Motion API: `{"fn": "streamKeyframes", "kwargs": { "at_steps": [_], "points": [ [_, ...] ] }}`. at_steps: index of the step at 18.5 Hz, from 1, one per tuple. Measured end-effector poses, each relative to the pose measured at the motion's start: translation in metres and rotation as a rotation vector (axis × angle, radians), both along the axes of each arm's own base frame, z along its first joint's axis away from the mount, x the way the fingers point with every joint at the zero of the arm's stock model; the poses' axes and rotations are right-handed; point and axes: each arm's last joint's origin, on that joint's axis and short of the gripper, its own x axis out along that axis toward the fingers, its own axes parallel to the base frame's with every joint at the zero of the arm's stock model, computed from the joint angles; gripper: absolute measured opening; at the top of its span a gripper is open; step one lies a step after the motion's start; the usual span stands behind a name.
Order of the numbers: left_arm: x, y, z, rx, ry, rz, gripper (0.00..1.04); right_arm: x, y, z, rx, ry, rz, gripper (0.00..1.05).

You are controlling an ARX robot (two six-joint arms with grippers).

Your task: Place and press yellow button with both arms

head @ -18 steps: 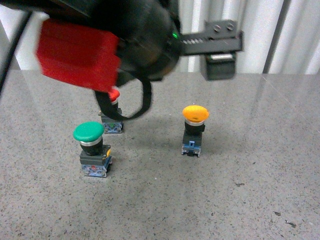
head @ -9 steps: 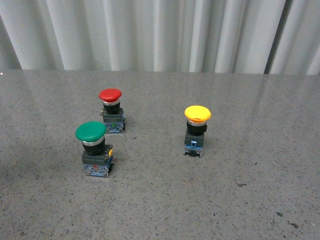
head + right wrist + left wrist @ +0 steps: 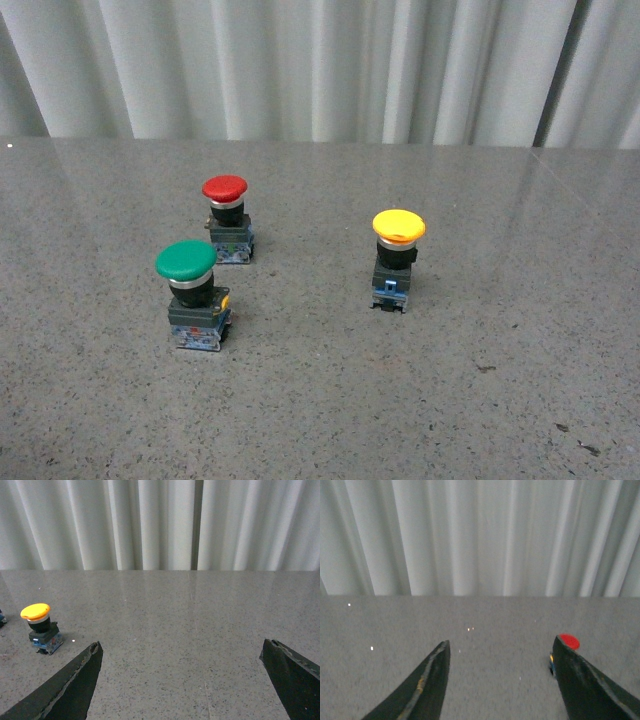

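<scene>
The yellow button (image 3: pixel 398 228) stands upright on the grey table, right of centre in the front view. It also shows in the right wrist view (image 3: pixel 36 612), beyond and to the side of one finger. My right gripper (image 3: pixel 182 647) is open and empty over bare table, apart from the button. My left gripper (image 3: pixel 501 645) is open and empty over bare table. Neither arm shows in the front view.
A red-capped button (image 3: pixel 225 190) stands at the back left, and its cap peeks past a left finger (image 3: pixel 568 641). A green-capped button (image 3: pixel 187 262) with a small yellow tab stands in front of it. White curtains (image 3: pixel 320 60) hang behind the grey table (image 3: pixel 470 400).
One second ago a black arm with a red part filled the upper left of the front view. It has left the view. The buttons have not moved.
</scene>
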Motion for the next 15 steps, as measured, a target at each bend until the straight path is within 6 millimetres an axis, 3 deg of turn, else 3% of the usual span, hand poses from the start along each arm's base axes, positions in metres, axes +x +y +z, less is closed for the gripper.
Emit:
{"fn": "streamKeyframes", "kwargs": {
  "at_steps": [2, 7, 15],
  "points": [
    [-0.007, 0.005, -0.022, -0.008, 0.037, 0.011, 0.44, 0.0, 0.0, 0.0, 0.0, 0.0, 0.0, 0.98],
    [-0.017, 0.02, -0.033, -0.016, 0.008, 0.031, 0.02, 0.0, 0.0, 0.0, 0.0, -0.001, 0.0, 0.98],
    [-0.029, 0.018, -0.05, -0.017, 0.02, 0.005, 0.02, 0.0, 0.0, 0.0, 0.0, 0.0, 0.0, 0.98]
  ]
}}
